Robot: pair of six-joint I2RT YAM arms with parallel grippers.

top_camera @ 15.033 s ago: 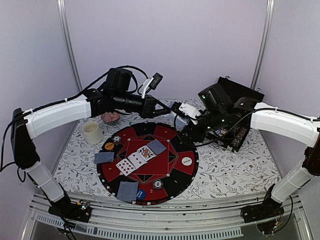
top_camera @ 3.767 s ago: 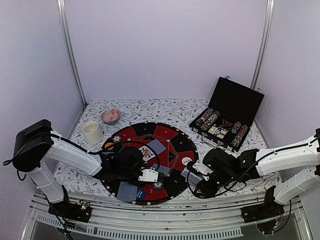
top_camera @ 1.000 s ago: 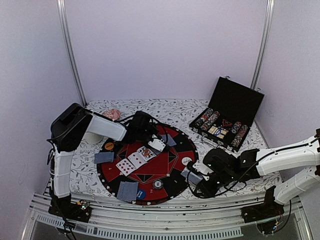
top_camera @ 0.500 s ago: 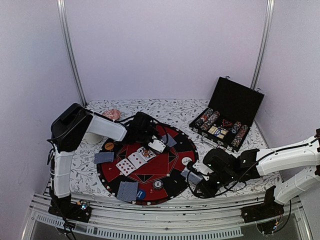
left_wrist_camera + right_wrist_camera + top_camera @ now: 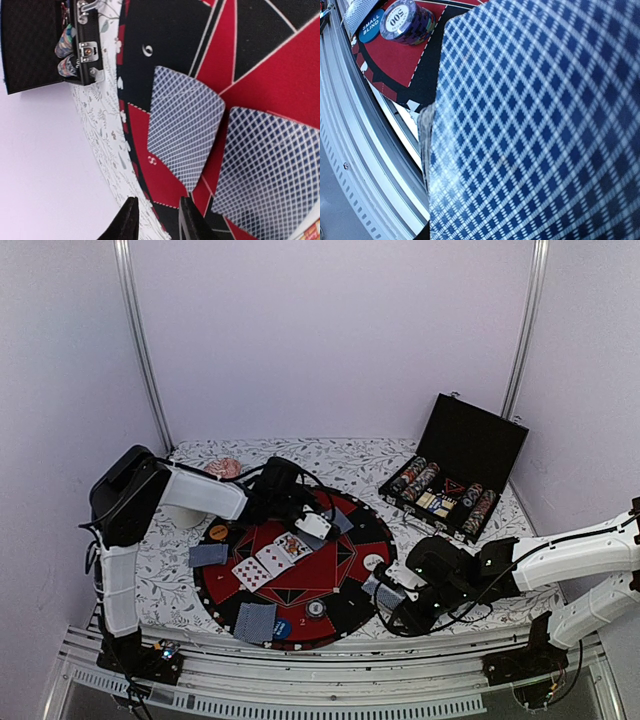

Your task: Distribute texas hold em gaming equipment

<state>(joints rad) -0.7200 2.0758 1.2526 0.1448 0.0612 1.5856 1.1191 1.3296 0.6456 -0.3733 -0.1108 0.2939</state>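
Playing cards [image 5: 530, 125], blue-white diamond-lattice backs

Left arm [image 5: 200, 492], right arm [image 5: 570, 552]: white shells, black joints, black cables; left hand [image 5: 158, 200] black.

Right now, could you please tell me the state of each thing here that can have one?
Case: open, lid standing up.
Left gripper: open, empty.
Right gripper: shut on the deck.
Deck: held, backs showing.
Centre cards: face up.
Pair of cards below the left gripper: face down.
Chip stack: stacked, flat on the mat.
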